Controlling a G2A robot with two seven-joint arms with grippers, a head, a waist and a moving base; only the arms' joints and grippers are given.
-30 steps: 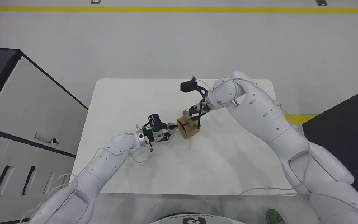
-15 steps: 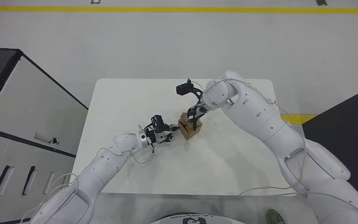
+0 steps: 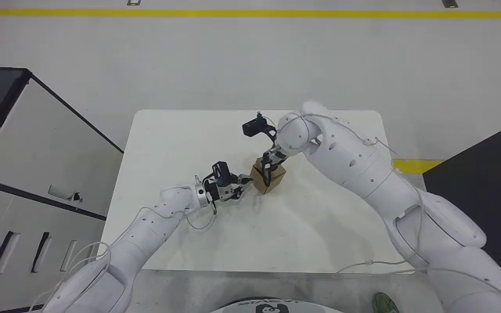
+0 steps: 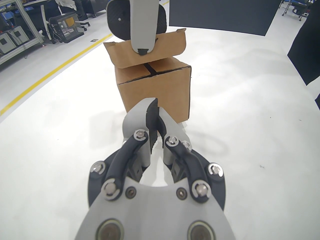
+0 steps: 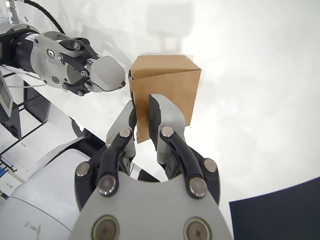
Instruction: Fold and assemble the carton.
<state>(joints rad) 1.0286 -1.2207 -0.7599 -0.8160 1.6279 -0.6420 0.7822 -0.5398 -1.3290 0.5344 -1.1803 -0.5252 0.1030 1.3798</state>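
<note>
A small brown carton (image 3: pixel 267 177) stands in the middle of the white table (image 3: pixel 172 141). In the left wrist view its top flaps lie flat over the body (image 4: pixel 160 88), and one long flap (image 4: pixel 170 46) stands up at a slant. My right gripper (image 5: pixel 142 108) comes from above and is shut on that flap's edge; the same gripper (image 3: pixel 270 161) sits over the carton in the top view. My left gripper (image 4: pixel 155 108) is shut with nothing in it, low on the table, its tips at the carton's near side wall. The same left gripper (image 5: pixel 117 81) appears nearly touching the carton's corner.
Bare table surface (image 3: pixel 313 235) lies all around the carton. A dark cabinet (image 3: pixel 39 149) stands off the table's left side. A dark panel (image 4: pixel 220 3) stands off the table's right side.
My right wrist has swung leftward over the carton, tipping the held flap further. The carton has turned slightly. My left gripper has edged closer to the carton's side.
</note>
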